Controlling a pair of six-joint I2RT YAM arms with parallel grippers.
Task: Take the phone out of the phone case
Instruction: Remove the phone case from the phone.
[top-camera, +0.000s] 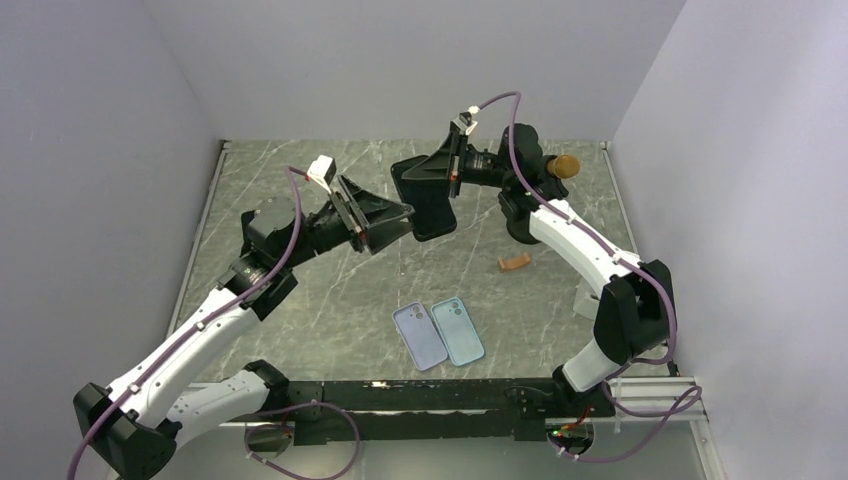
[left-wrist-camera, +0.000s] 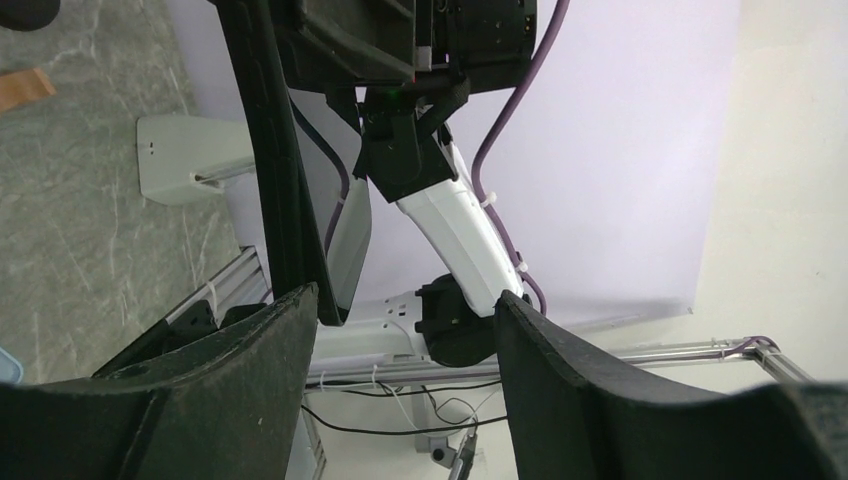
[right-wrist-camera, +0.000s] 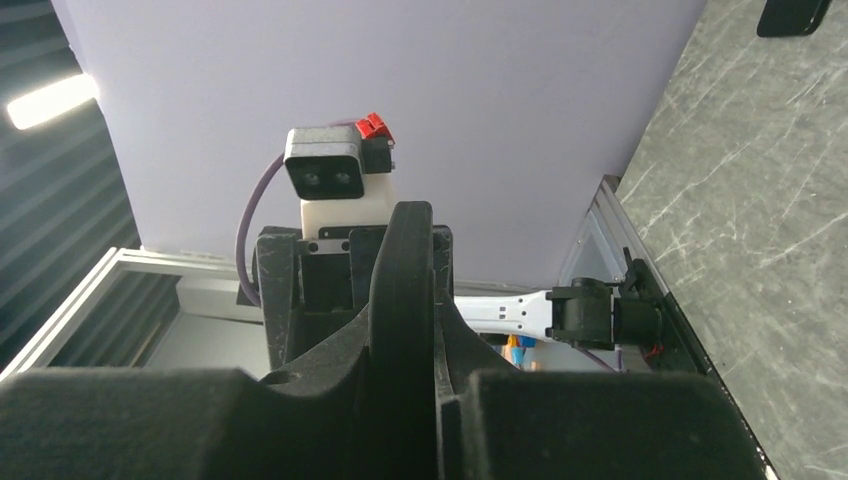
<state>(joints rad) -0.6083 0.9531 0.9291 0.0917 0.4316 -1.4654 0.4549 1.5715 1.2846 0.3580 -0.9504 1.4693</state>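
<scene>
Marble table (top-camera: 300, 310) beneath raised black phone (top-camera: 430, 205), long axis toward left end effector (top-camera: 402, 214).

My left gripper's fingers (left-wrist-camera: 230, 380) wear coarse, matt black padding with a faint grain; my right gripper's fingers (right-wrist-camera: 600, 420) have the same dull, pebbled skin. The black phone case (right-wrist-camera: 402, 290) looks smooth and rubbery, with a soft sheen along its edge. My white arm shells (top-camera: 190, 345) are smooth, glossy plastic. The grey marble-patterned tabletop (top-camera: 330, 330) is smooth and low-sheen. The lavender phone case (top-camera: 418, 336) and the pale blue phone case (top-camera: 458, 331) look like satin-smooth plastic. The silvery frame rail (left-wrist-camera: 235, 280) is ribbed bare metal.
</scene>
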